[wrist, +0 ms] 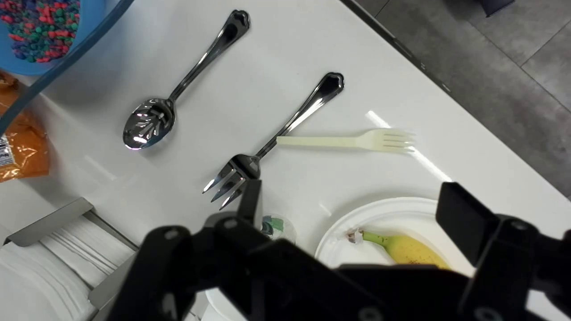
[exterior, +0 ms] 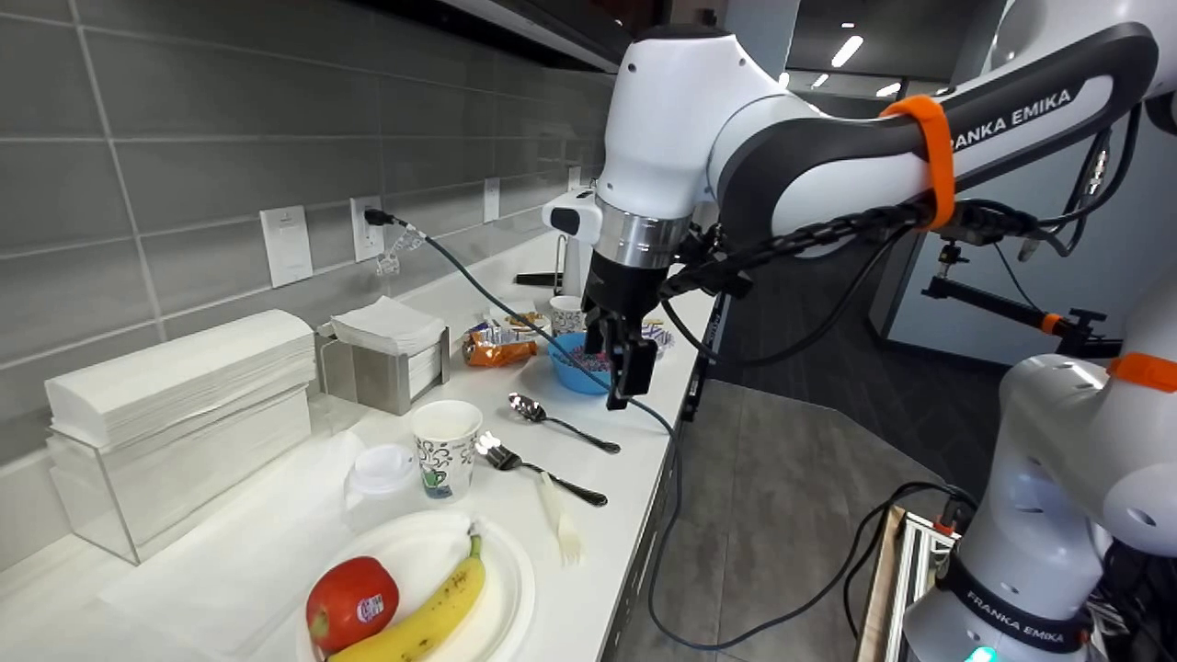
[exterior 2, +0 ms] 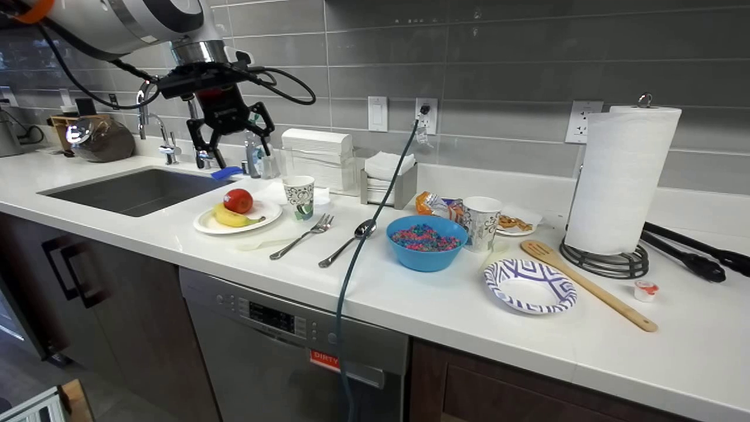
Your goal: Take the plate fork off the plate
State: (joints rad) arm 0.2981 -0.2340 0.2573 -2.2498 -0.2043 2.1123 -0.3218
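Note:
The white plate (exterior: 526,598) lies on the counter with a banana (exterior: 423,616) and a red fruit (exterior: 352,602) on it. The plate also shows in the wrist view (wrist: 379,206). A silver-grey fork shows; part of the plate is hidden there. A pale plastic fork (wrist: 325,141) lies on the counter beside the plate, its handle end meeting the silver-grey fork's handle (wrist: 308,107). A slotted spoon (wrist: 151,122) lies farther off. My gripper (wrist: 357,214) is open and empty, in the air above the counter (exterior 2: 244,158). Plate and banana show between its fingers.
A paper cup (exterior: 446,460) stands beside the plate. A cable (exterior 2: 354,252) hangs from the wall outlet across the counter and over its front edge. A blue bowl (exterior 2: 426,259) stands past the spoon. A napkin holder (exterior 2: 405,186) stands by the wall. A sink (exterior 2: 137,193) lies beyond the plate.

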